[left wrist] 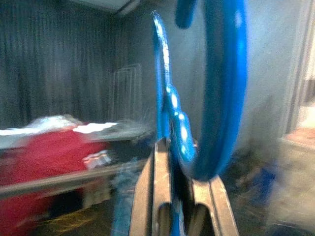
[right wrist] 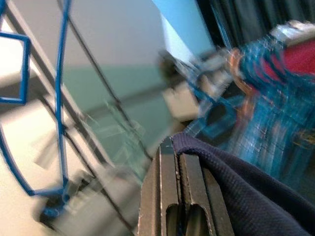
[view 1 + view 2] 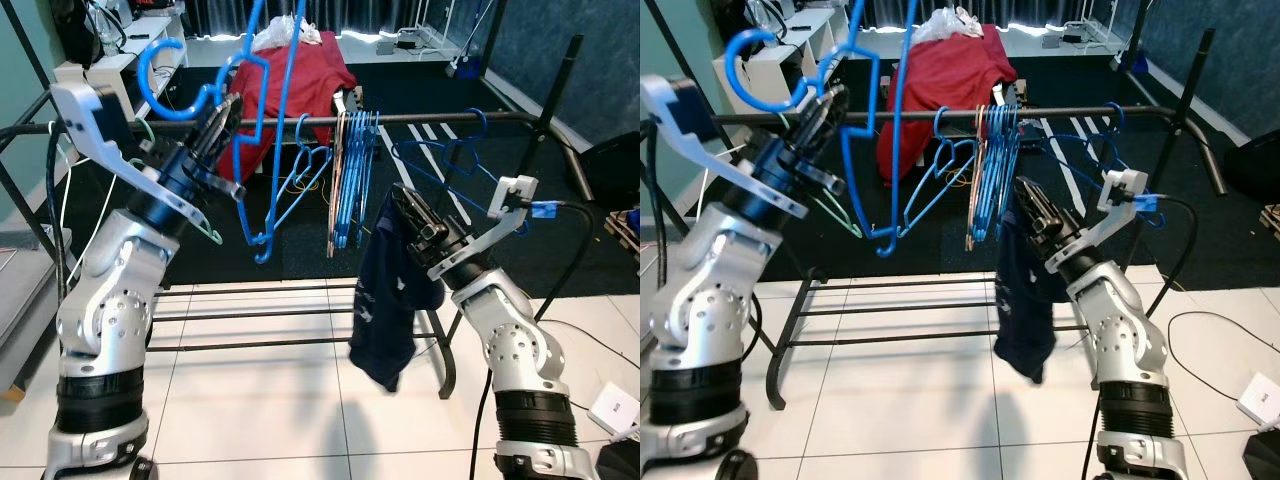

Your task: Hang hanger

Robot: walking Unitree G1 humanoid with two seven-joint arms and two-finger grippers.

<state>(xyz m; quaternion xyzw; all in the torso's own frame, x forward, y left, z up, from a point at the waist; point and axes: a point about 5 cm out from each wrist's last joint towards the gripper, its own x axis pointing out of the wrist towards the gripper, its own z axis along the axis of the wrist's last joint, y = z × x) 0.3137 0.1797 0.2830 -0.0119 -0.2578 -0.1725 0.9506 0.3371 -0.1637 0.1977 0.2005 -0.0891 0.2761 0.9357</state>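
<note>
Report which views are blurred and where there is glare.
Left and right eye views: mostly sharp, bright glare along the far wall. Left wrist view: background smeared, blue hanger soft with highlights. Right wrist view: heavy motion blur behind the navy garment, whose weave stays sharp.

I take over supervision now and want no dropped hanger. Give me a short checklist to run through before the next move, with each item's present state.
1. Left claw shut on the blue hanger near its hook: ok.
2. Hanger hook over the rail: not ok; it sits above and to the left, not yet on the bar.
3. Free stretch of rail beside the hanging blue hangers: ok, bare bar to their left.
4. Right claw shut on the navy garment: ok; cloth hangs down from it.
5. Garment apart from the held hanger: ok.
6. Grip firmness on the hanger: cannot tell; the left wrist view is blurred.
</note>
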